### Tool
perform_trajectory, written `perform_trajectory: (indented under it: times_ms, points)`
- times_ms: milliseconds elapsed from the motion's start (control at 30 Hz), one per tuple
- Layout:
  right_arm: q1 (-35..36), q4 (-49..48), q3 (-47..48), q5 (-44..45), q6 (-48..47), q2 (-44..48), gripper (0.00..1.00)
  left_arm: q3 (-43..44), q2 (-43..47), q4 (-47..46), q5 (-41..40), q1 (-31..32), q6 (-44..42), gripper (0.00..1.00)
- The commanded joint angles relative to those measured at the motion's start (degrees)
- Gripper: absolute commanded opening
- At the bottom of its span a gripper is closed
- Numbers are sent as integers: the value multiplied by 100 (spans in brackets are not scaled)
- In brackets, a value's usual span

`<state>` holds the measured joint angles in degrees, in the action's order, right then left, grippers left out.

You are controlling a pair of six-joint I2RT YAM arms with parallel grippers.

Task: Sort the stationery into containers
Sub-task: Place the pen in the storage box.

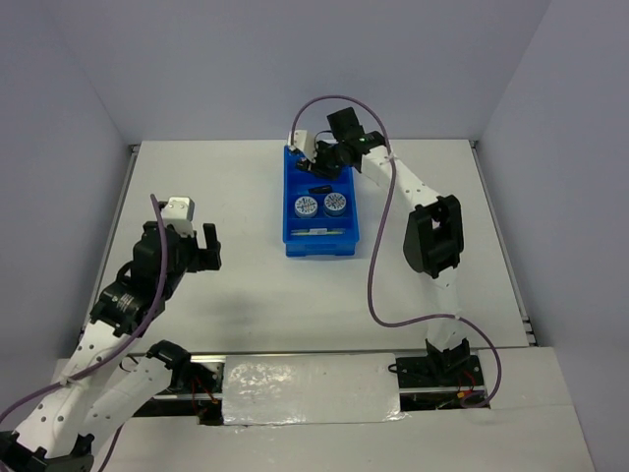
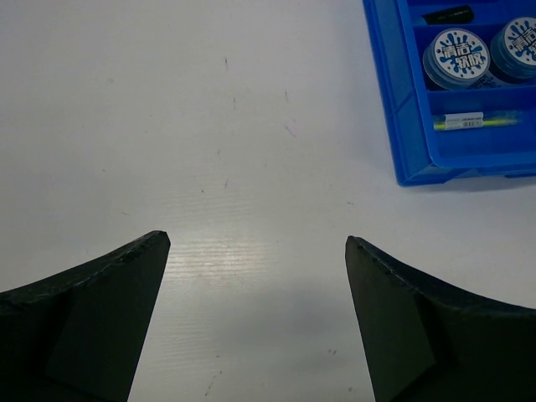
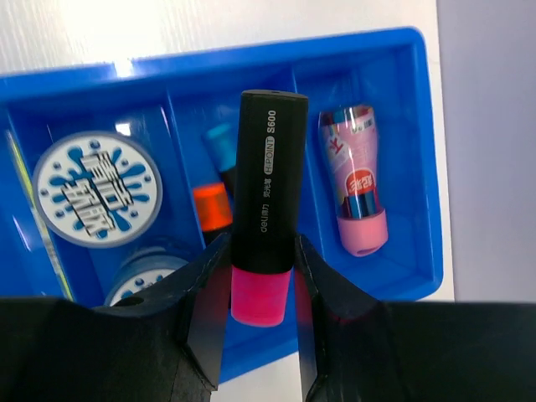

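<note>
Blue tray (image 3: 402, 50) beneath marker (image 3: 266, 167) in right tool (image 3: 261, 255) holds tubs (image 3: 96, 188), markers (image 3: 213, 205), cylinder (image 3: 356, 180).

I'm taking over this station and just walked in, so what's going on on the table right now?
The right pincer grips a pink-ended black marker above the far end of the blue tray. Two tubs, a pale stick, two other markers and a pink cylinder already lie in the tray. The left pincer hangs open over the table, left of the tray, holding nothing.
</note>
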<state>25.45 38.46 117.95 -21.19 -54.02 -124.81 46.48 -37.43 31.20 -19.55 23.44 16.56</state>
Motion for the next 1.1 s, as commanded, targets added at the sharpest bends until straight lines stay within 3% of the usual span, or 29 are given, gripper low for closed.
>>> perform_trajectory:
  times_ms: [0, 133, 333, 833, 1067]
  points:
    - [-67, -110, -18, -114, -548, 54, 17, -25, -71, -343, 188, -77, -47, 99]
    - [-207, -215, -271, -552, -575, 159, 19, 1, -133, -325, 197, -112, -38, 99]
    - [-234, -681, -730, -219, -575, 150, 24, -7, -150, -352, 268, -138, -56, 99]
    - [-286, -910, -721, -52, -434, 27, 57, -25, -133, -343, 312, -147, -100, 99]
    - [-295, -1154, -721, -289, 30, 429, 59, -16, -168, -334, 241, -147, -83, 99]
